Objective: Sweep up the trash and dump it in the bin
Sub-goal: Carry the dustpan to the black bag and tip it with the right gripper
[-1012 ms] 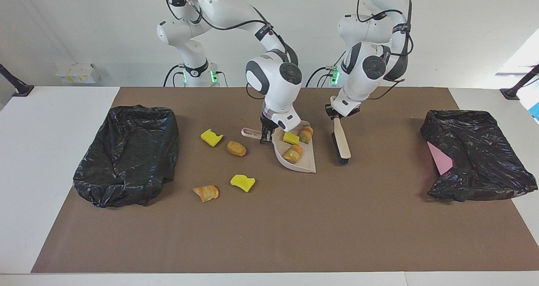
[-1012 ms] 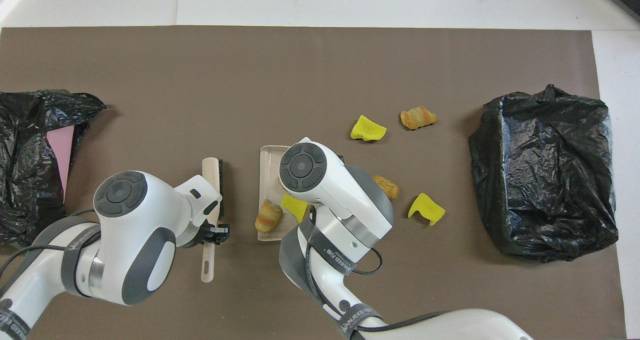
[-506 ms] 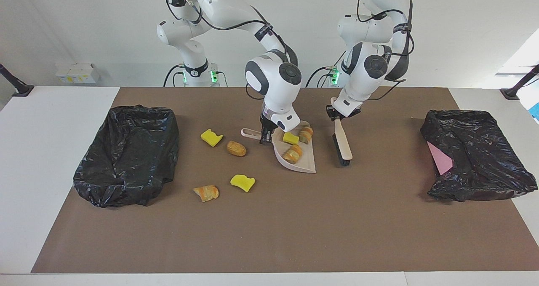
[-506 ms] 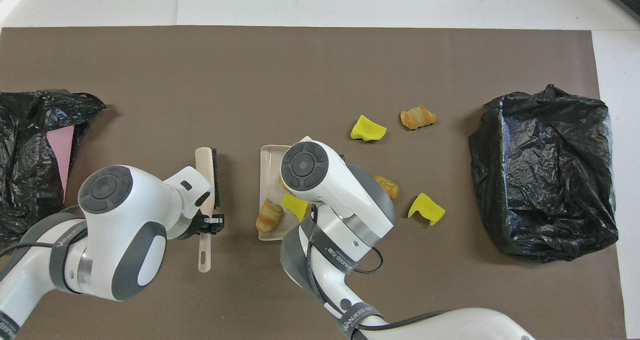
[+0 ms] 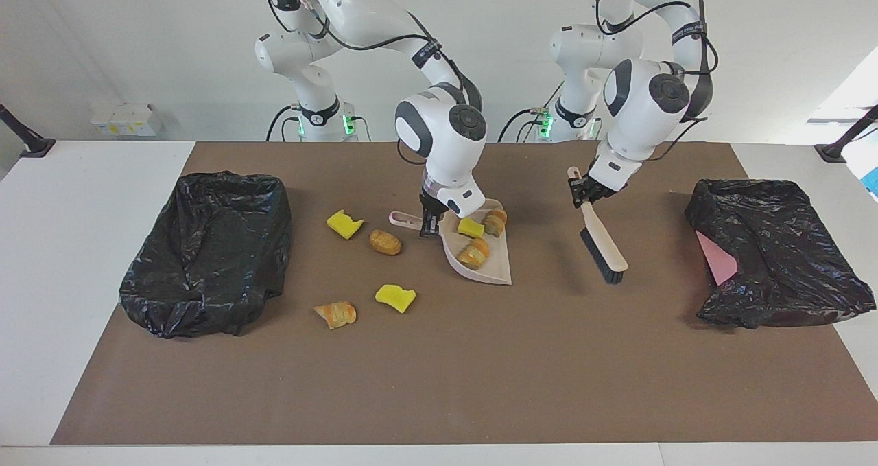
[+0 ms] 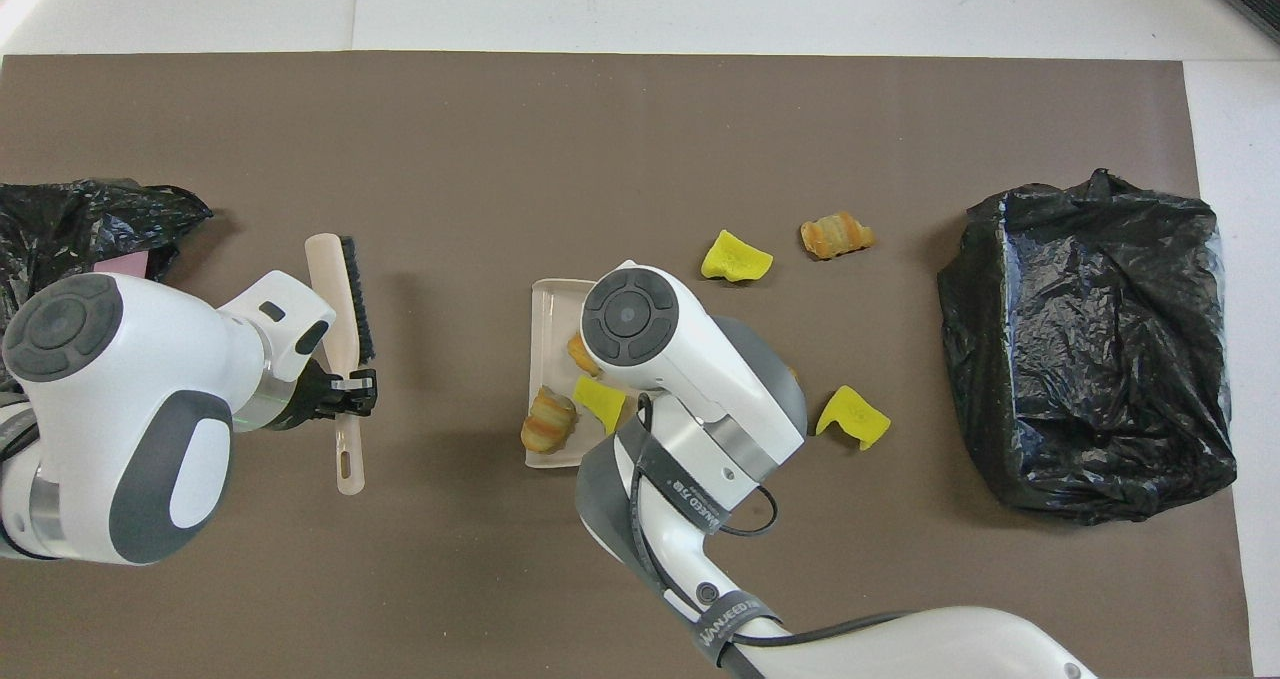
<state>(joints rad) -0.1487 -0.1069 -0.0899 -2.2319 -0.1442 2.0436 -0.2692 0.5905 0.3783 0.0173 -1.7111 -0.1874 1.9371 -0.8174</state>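
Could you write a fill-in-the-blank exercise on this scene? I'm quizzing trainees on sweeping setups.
1. The left gripper is shut on the beige hand brush's ___.
2. The right gripper grips the beige plastic dustpan's ___.
3. The dustpan holds ___ trash pieces.
4. ___ trash pieces lie on the brown mat.

Answers: handle; handle; three; Four

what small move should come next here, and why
Probably the right gripper, shut on the beige plastic dustpan, should carry it toward the black bag-lined bin at its end of the table. Three pieces already lie in the pan, and the left gripper has drawn the beige hand brush aside.
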